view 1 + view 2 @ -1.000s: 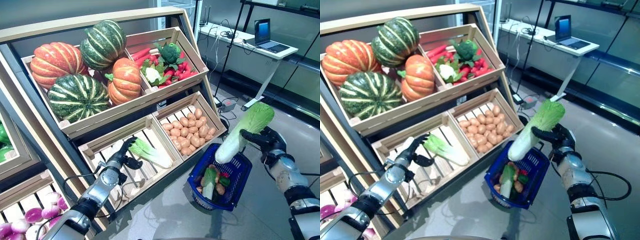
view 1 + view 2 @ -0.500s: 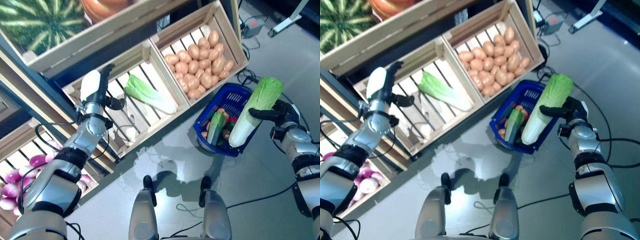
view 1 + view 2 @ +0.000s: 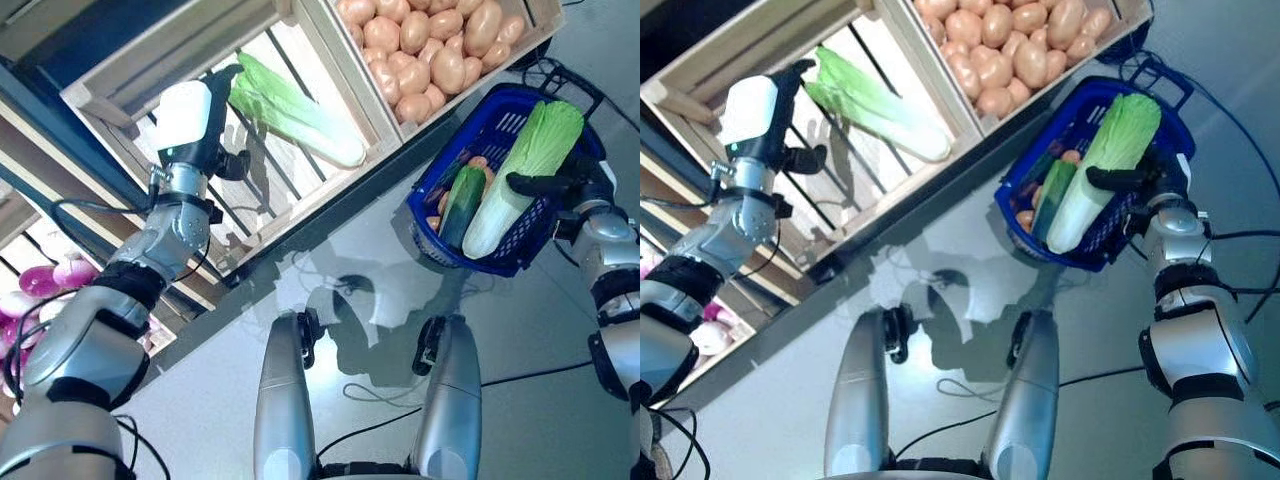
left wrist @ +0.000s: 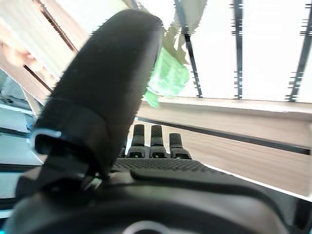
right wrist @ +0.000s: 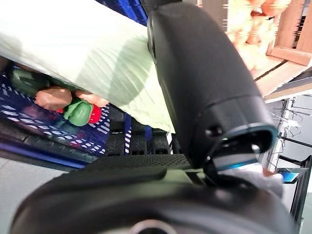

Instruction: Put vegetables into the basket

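My right hand (image 3: 582,186) is shut on a long napa cabbage (image 3: 522,168), thumb across its middle. The cabbage leans into the blue basket (image 3: 428,172) on the floor, its white end down beside a cucumber (image 3: 461,196); a potato and a green-red pepper (image 5: 81,112) lie under it. A second napa cabbage (image 3: 297,108) lies on the slats of the lower wooden crate (image 3: 120,95). My left hand (image 3: 186,124), with a white cover on its back, hovers open over that crate just left of the cabbage and is not touching it.
A crate of potatoes (image 3: 432,48) adjoins the cabbage crate and stands right behind the basket. Purple-white turnips (image 3: 45,290) lie in a lower bin at far left. Grey floor spreads below the shelves.
The camera has tipped downward. My right hand has lowered the cabbage from above the basket until its white end rests inside. The left hand stays by the slatted crate.
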You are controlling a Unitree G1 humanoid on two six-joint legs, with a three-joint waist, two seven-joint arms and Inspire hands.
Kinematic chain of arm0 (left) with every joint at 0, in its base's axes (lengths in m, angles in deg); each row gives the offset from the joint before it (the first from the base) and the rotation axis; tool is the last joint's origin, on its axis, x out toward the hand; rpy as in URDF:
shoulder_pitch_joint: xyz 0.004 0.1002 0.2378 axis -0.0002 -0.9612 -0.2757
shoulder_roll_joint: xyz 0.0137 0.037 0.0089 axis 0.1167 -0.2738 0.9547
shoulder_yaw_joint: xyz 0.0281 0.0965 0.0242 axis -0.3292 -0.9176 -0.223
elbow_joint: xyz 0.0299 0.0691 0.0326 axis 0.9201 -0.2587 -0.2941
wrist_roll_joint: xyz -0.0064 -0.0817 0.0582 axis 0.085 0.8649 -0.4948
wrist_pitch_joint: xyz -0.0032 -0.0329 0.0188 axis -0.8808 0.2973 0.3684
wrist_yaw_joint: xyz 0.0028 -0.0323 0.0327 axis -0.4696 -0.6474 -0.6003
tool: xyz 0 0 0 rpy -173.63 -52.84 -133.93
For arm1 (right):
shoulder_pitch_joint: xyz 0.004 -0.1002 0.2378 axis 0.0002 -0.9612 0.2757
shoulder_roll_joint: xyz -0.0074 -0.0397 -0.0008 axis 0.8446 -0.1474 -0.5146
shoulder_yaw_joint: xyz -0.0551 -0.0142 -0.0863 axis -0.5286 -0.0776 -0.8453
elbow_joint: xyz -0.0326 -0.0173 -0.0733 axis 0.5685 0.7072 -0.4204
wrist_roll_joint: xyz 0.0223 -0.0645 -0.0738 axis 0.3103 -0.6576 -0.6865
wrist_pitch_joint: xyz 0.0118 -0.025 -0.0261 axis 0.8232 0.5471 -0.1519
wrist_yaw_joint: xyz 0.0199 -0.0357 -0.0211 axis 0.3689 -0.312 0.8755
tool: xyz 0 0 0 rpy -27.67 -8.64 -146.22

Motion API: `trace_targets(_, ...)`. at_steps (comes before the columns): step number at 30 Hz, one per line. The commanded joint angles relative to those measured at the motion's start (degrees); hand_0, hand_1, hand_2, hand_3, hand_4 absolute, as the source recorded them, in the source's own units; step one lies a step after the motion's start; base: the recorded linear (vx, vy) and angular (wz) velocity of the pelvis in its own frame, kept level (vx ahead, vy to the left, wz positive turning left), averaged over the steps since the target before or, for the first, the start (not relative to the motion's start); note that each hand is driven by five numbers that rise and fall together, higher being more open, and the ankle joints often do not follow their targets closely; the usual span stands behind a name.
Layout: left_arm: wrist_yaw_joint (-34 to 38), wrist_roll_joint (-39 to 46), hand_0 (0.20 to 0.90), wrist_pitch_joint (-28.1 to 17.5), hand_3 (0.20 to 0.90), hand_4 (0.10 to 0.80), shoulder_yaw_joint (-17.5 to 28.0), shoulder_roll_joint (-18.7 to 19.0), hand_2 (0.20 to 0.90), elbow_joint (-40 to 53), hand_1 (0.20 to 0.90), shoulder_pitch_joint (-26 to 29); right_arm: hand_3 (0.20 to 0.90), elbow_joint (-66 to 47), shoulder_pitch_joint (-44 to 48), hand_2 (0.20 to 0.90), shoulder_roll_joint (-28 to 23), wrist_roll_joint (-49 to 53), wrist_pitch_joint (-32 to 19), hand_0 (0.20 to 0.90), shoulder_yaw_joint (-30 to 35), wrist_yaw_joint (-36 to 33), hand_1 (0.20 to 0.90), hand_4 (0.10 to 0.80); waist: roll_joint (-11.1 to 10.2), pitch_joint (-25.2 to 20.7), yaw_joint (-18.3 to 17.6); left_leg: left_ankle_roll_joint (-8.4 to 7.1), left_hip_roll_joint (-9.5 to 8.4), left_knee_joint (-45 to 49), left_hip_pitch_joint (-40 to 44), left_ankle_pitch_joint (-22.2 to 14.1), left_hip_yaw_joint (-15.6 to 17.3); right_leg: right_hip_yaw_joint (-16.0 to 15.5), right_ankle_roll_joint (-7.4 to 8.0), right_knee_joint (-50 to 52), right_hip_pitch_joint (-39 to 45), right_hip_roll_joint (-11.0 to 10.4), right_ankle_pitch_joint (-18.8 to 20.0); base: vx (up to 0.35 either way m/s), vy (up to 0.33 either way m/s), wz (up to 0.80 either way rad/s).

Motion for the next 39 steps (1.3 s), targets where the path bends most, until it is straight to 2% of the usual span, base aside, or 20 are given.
trace_targets(1,6.7,-0.1,0.9,-3.6,0.9,0.8,1.0,4.4,0.9,0.2,0.9,10.0,0.3,1.7,7.7,0.3,-5.5,3.1,-4.3,0.3,-0.3,-3.9,0.3,0.4,1.5,-3.7,0.0,-1.41,1.57,1.5,0.7,-6.4,0.9,-1.4,-2.89,-0.3,1.3,-0.2,-0.9,-0.022,0.045,0.08)
trace_targets(2,6.7,-0.4,0.9,-3.6,0.9,0.8,0.7,4.5,0.9,0.2,0.9,10.5,0.3,1.9,8.3,0.3,-5.6,2.7,-4.3,0.3,-0.6,-4.2,0.3,0.4,1.6,-3.6,0.0,-1.43,1.57,2.4,-0.1,-6.6,0.8,-1.1,-2.84,0.6,0.4,-0.3,-1.1,-0.023,0.032,0.09)
trace_targets(3,6.7,-0.4,0.9,-3.5,0.9,0.8,-0.2,4.9,0.9,0.3,0.9,11.6,0.338,2.0,9.3,0.338,-5.8,2.1,-4.6,0.338,-1.2,-5.2,0.338,0.425,1.8,-3.5,-0.1,-1.31,1.64,3.9,-1.6,-7.0,0.6,-0.8,-2.78,2.1,-1.1,-0.4,-1.4,-0.025,0.024,0.06)
trace_targets(4,6.7,-0.4,0.9,-3.6,0.9,0.8,-0.9,5.2,0.9,0.4,0.9,12.4,0.9,2.0,10.0,0.9,-6.0,1.8,-4.4,0.9,-1.6,-7.1,0.9,0.8,1.8,-3.5,-0.2,-1.28,1.66,5.1,-2.8,-7.3,0.4,-0.5,-2.76,3.2,-2.2,-0.5,-1.6,-0.025,0.015,0.04)
trace_targets(11,8.2,-2.6,0.9,-3.3,0.9,0.8,-4.6,6.0,0.9,0.8,0.9,16.0,0.9,2.0,12.6,0.9,-5.5,1.9,-1.0,0.9,-3.5,-7.1,0.9,0.8,1.7,-3.9,-0.4,-1.07,1.85,9.5,-7.7,-8.5,-0.7,0.6,-2.55,7.7,-7.3,-0.6,-2.5,-0.009,-0.001,0.02)
trace_targets(12,8.1,-2.8,0.9,-3.1,0.9,0.8,-5.3,6.0,0.9,0.7,0.9,16.9,0.9,2.2,12.7,0.9,-5.2,7.7,-0.3,0.9,-3.6,-5.2,0.9,0.8,1.5,-4.0,-0.5,-0.98,2.05,10.3,-8.3,-8.9,-0.9,0.7,-2.53,8.4,-7.9,-0.6,-2.6,0.0,0.0,0.0)
trace_targets(14,7.5,-3.3,0.9,-3.1,0.9,0.8,-5.9,6.1,0.9,0.5,0.9,17.6,0.9,2.5,12.1,0.9,-4.8,10.9,0.0,0.9,-2.1,-3.4,0.9,0.8,1.3,-4.3,-0.5,-0.94,2.13,10.8,-8.5,-9.3,-1.1,0.7,-2.54,8.7,-8.3,-0.6,-2.8,0.015,0.004,0.0)
trace_targets(22,3.0,-5.8,0.9,0.4,0.9,0.8,-10.5,6.7,0.9,-1.0,0.9,19.4,0.9,2.2,10.2,0.9,-4.7,7.4,0.6,0.9,-2.5,-1.6,0.9,0.8,0.7,-5.1,-1.2,-0.47,2.93,12.5,-8.8,-10.3,-1.3,1.3,-2.51,10.1,-9.1,-0.4,-2.9,0.038,0.023,-0.03)
trace_targets(25,-1.1,-5.2,0.9,2.2,0.9,0.8,-13.0,6.6,0.9,-3.1,0.9,20.7,0.9,2.2,11.2,0.9,-5.0,7.1,2.2,0.9,-3.8,-0.5,0.9,0.8,0.4,-5.4,-1.6,-0.28,3.4,13.0,-8.7,-10.7,-1.1,1.4,-2.45,10.3,-9.0,-0.4,-2.9,0.048,0.011,-0.04)
trace_targets(28,-1.6,-5.2,0.9,2.7,0.9,0.8,-13.8,6.1,0.9,-4.4,0.9,21.1,0.9,1.9,11.6,0.9,-4.9,7.1,1.5,0.9,-4.6,-0.3,0.9,0.8,0.3,-5.4,-1.8,-0.14,3.65,13.1,-8.5,-10.8,-1.0,1.5,-2.54,10.4,-8.9,-0.4,-2.9,0.041,0.02,-0.03)
trace_targets(33,-2.6,-9.8,0.9,4.1,0.9,0.8,-16.0,6.1,0.9,-6.8,0.9,22.6,0.9,-0.1,11.1,0.9,-5.0,7.7,0.5,0.9,-5.1,3.6,0.9,0.8,-0.1,-5.5,-2.5,-0.01,4.33,13.5,-8.2,-11.2,-0.7,1.9,-2.5,10.3,-8.5,-0.3,-2.8,0.05,0.012,-0.04)
trace_targets(36,-4.5,-12.4,0.9,6.5,0.9,0.8,-19.8,5.8,0.9,-8.0,0.9,25.3,0.9,-2.8,10.4,0.9,-5.3,7.0,0.2,0.9,-6.6,6.9,0.9,0.8,-0.6,-5.2,-3.3,-0.17,5.08,14.4,-8.6,-11.7,-0.9,2.6,-2.33,10.1,-9.1,-0.4,-2.1,0.032,0.012,-0.05)
trace_targets(39,-7.0,-12.6,0.9,7.6,0.9,0.8,-21.2,5.6,0.9,-9.3,0.9,26.8,0.9,-4.6,10.3,0.9,-5.9,8.3,-0.3,0.9,-6.8,8.3,0.9,0.8,-1.0,-4.9,-3.9,-0.14,5.44,14.9,-9.1,-12.0,-0.9,2.7,-2.09,9.7,-9.8,-0.2,-1.6,-0.002,0.039,-0.07)
